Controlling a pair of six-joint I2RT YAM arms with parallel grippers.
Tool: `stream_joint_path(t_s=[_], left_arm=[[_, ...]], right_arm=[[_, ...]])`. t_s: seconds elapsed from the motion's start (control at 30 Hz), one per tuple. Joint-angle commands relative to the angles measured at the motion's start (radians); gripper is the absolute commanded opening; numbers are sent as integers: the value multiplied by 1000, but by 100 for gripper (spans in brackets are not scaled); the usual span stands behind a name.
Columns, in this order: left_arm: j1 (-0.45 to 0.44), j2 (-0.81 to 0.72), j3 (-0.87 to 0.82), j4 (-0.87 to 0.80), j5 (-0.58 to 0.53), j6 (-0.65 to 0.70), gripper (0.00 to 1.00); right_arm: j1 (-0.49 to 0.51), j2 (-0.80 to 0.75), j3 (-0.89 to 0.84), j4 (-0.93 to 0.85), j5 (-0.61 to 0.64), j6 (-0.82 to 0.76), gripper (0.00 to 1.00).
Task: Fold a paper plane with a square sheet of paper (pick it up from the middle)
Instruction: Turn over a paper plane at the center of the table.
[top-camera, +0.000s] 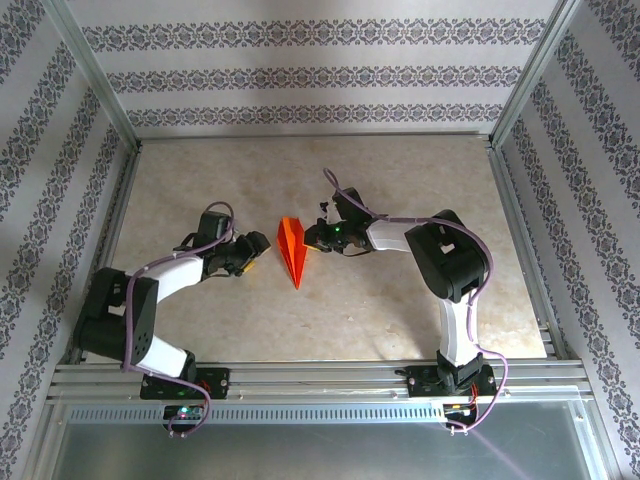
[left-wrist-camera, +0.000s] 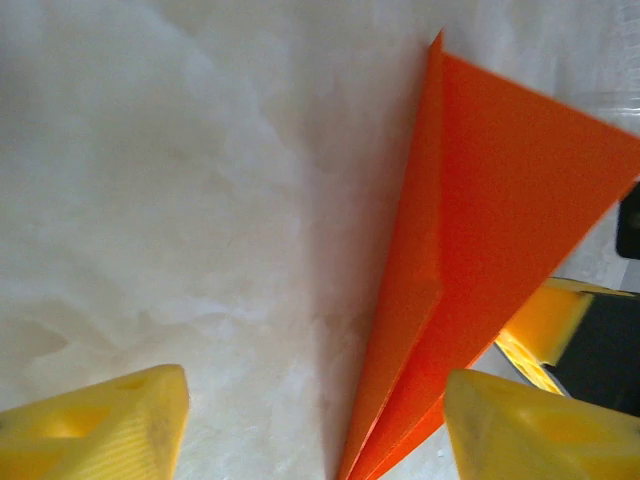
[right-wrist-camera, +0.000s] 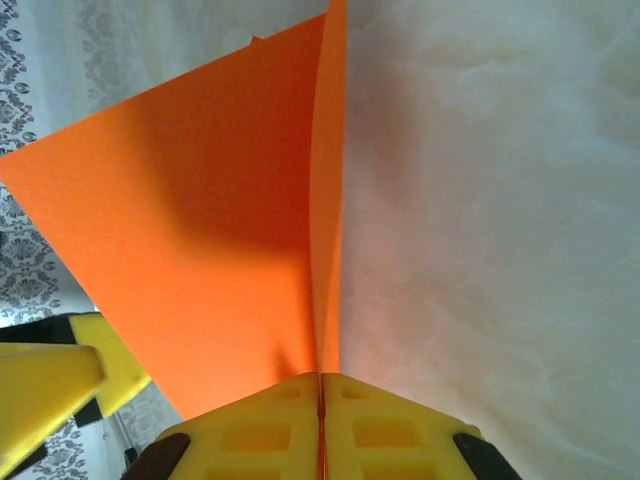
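I have the right gripper (right-wrist-camera: 321, 388) clamped on the paper plane (right-wrist-camera: 220, 220). The left gripper (left-wrist-camera: 315, 405) stands open, the plane's narrow end beyond its fingertips.

The paper plane (top-camera: 291, 250) sits on the table (top-camera: 400, 180) between the left gripper (top-camera: 250, 262) and the right gripper (top-camera: 313, 238)

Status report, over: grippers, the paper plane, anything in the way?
Right gripper shut on paper plane. Left gripper open, beside it. Nothing in the way.
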Motion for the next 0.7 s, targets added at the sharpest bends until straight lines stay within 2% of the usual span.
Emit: stream_joint_path(t_s=[0.0, 0.33, 0.67], left_arm=[[-27, 48, 30, 93, 52, -38, 61], [-48, 143, 79, 195, 108, -60, 50], [-66, 233, 152, 208, 154, -60, 29]], right_arm=[[-11, 14, -18, 26, -17, -15, 10], [-18, 22, -15, -3, -14, -20, 12], [-19, 25, -7, -17, -17, -21, 12]])
